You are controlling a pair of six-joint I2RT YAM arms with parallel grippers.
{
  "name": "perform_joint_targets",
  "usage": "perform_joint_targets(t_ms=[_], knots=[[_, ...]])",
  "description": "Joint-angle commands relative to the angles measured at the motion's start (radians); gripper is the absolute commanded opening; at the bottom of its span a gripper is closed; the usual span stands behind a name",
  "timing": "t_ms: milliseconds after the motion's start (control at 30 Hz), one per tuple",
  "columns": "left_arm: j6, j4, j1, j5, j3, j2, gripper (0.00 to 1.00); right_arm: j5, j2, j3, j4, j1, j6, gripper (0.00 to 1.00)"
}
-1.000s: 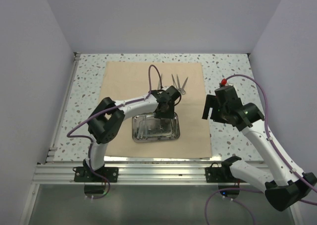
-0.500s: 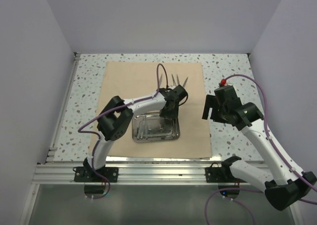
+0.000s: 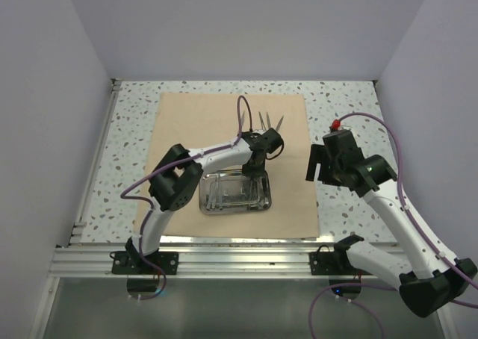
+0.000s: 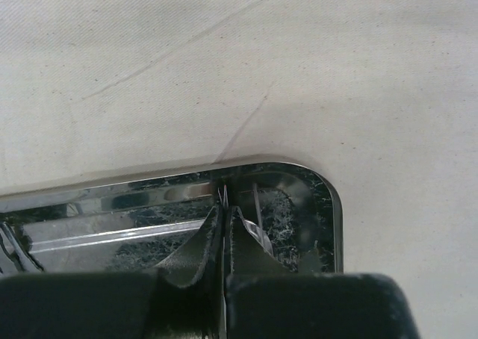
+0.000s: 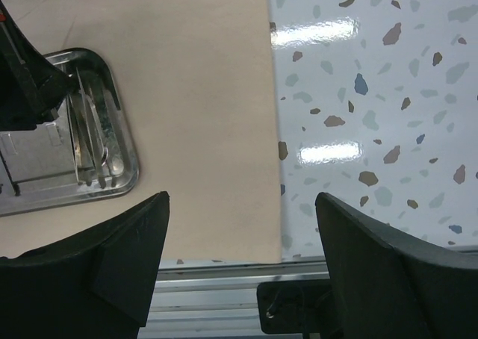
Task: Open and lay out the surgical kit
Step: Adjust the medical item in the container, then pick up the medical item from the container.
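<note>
The surgical kit's tan cloth lies spread flat on the table. On it stands the steel tray, with several slim instruments inside. More instruments lie on the cloth behind the tray. My left gripper reaches down into the tray's far right corner. In the left wrist view it is shut on a slim metal instrument whose thin tips poke out between the fingers. My right gripper hovers open and empty over the cloth's right edge, with the tray to its left.
Speckled terrazzo table shows around the cloth. An aluminium rail runs along the near edge. Grey walls close in on the left, back and right. The left arm's purple cable loops over the cloth.
My left gripper shifted slightly at the tray's far right corner and shut on a slim instrument. The right arm has not moved.
</note>
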Motion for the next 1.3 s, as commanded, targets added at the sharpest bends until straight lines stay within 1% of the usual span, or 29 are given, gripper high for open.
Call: perform_joint_targets(t_ms=[0, 167, 300, 333, 367, 400, 433, 467, 600, 767, 933, 1133, 1267], knots=[[-0.019, -0.045, -0.007, 0.012, 0.022, 0.034, 0.00, 0.023, -0.018, 0.000, 0.007, 0.003, -0.022, 0.83], [-0.026, -0.108, -0.007, -0.024, 0.077, 0.002, 0.00, 0.012, -0.024, -0.002, 0.007, 0.003, -0.027, 0.83], [-0.023, -0.148, -0.009, -0.063, 0.109, -0.076, 0.01, 0.006, -0.035, -0.009, 0.008, 0.005, -0.025, 0.83], [-0.020, -0.151, -0.007, -0.074, 0.112, -0.089, 0.26, 0.005, -0.037, -0.014, 0.010, 0.005, -0.023, 0.83], [-0.019, -0.160, -0.007, -0.078, 0.112, -0.099, 0.39, 0.003, -0.038, -0.016, 0.010, 0.003, -0.023, 0.83], [-0.020, -0.166, -0.009, -0.083, 0.112, -0.116, 0.51, 0.000, -0.040, -0.017, 0.010, 0.003, -0.022, 0.83], [-0.020, -0.171, -0.009, -0.089, 0.111, -0.121, 0.66, -0.003, -0.041, -0.020, 0.010, 0.005, -0.020, 0.83], [-0.022, -0.180, -0.009, -0.091, 0.105, -0.126, 0.68, -0.006, -0.043, -0.022, 0.011, 0.003, -0.019, 0.83], [-0.029, -0.180, -0.007, -0.091, 0.054, -0.145, 0.69, -0.011, -0.052, -0.025, 0.010, 0.005, -0.016, 0.83], [-0.031, -0.163, -0.015, -0.083, -0.004, -0.153, 0.65, -0.009, -0.063, -0.025, -0.001, 0.003, -0.013, 0.82], [-0.045, -0.166, -0.018, -0.098, -0.032, -0.150, 0.61, -0.003, -0.077, -0.032, -0.015, 0.005, -0.008, 0.82], [-0.053, -0.162, -0.016, -0.097, -0.047, -0.124, 0.59, 0.002, -0.084, -0.036, -0.027, 0.005, -0.004, 0.82], [-0.053, -0.119, -0.010, -0.075, -0.090, -0.118, 0.55, 0.006, -0.080, -0.031, -0.033, 0.005, -0.005, 0.82]])
